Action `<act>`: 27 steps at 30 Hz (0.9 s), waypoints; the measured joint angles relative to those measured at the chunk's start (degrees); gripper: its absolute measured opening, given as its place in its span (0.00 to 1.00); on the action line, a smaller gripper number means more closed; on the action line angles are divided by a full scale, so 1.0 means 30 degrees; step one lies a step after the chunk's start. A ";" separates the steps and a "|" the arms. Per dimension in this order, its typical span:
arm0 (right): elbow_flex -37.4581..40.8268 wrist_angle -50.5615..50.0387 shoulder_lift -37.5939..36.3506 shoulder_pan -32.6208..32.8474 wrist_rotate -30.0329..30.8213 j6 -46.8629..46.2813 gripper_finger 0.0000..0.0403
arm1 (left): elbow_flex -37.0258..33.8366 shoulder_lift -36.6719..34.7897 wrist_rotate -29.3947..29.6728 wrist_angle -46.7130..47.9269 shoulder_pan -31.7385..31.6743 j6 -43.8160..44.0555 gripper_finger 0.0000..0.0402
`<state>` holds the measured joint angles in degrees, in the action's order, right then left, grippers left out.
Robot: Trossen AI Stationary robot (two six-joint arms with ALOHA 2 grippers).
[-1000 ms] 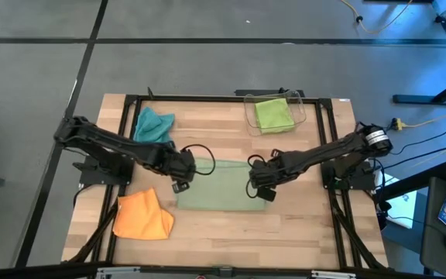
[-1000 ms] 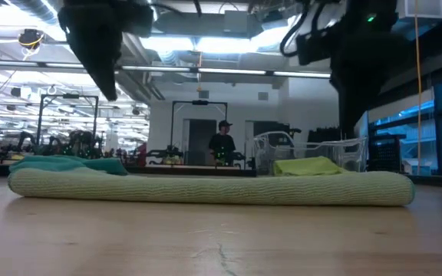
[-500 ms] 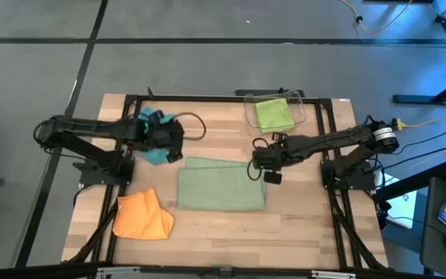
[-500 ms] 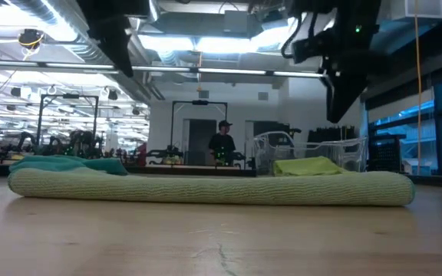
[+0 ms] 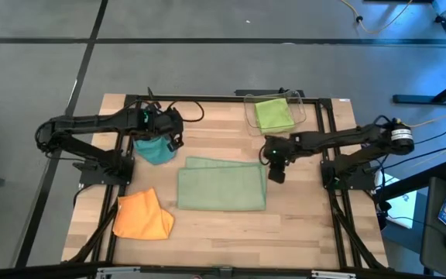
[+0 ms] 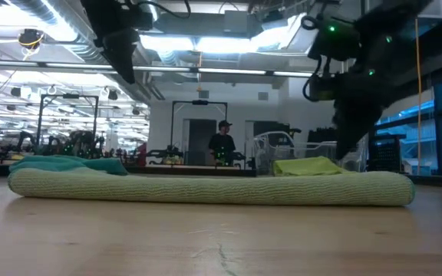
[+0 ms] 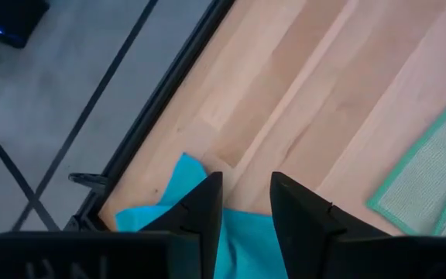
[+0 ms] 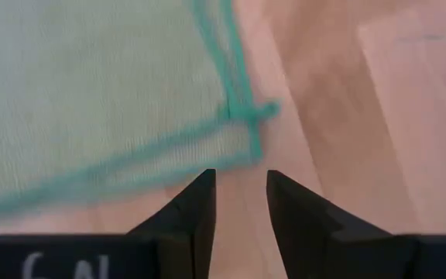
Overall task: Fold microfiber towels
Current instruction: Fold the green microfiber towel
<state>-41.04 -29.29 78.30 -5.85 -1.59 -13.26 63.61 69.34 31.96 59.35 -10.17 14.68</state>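
Four towels on wooden table (image 5: pixel 300 225), both fingers parted, empty, person (image 6: pixel 222 146) beyond.

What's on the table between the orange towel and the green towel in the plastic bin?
The big sage green towel, folded flat mid-table, lies between the orange towel and the lime green towel in the clear bin, seen in the high view.

bare wood along table (image 5: pixel 231 232) front, orange towel (image 5: pixel 142 216) front-left, clear bin (image 5: pixel 276 113) blocking back-right
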 joint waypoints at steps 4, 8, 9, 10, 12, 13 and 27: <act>0.2203 0.4526 -0.0131 0.0036 -0.0014 -0.1718 0.29 | -0.0357 0.0007 -0.0018 -0.0093 0.0022 0.0057 0.25; 0.3808 0.7525 -0.0132 0.0038 -0.0014 -0.2541 0.29 | -0.1551 0.0015 -0.0022 -0.0751 0.0015 0.0072 0.25; 0.4062 0.7821 -0.0132 0.0036 0.0029 -0.2857 0.29 | -0.1940 0.0015 -0.0026 -0.1102 0.0022 0.0072 0.25; 0.4291 0.8183 -0.0132 0.0024 0.0144 -0.3054 0.29 | -0.2347 0.0015 -0.0033 -0.1600 0.0022 0.0086 0.25; 0.4574 0.8799 -0.0132 0.0015 0.0473 -0.3284 0.29 | -0.3143 0.0027 -0.0052 -0.2381 0.0022 0.0224 0.25; 0.4696 0.8924 -0.0132 0.0015 0.0594 -0.3444 0.29 | -0.3476 0.0029 -0.0049 -0.2688 0.0022 0.0461 0.25; 0.4772 1.0089 0.0928 -0.1140 0.0429 -0.6518 0.29 | -0.4597 0.0029 0.0025 -0.4823 0.0022 0.1427 0.25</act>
<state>-26.72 0.98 81.09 -9.27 -0.30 -32.82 49.82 69.43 32.03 44.88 -10.11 18.96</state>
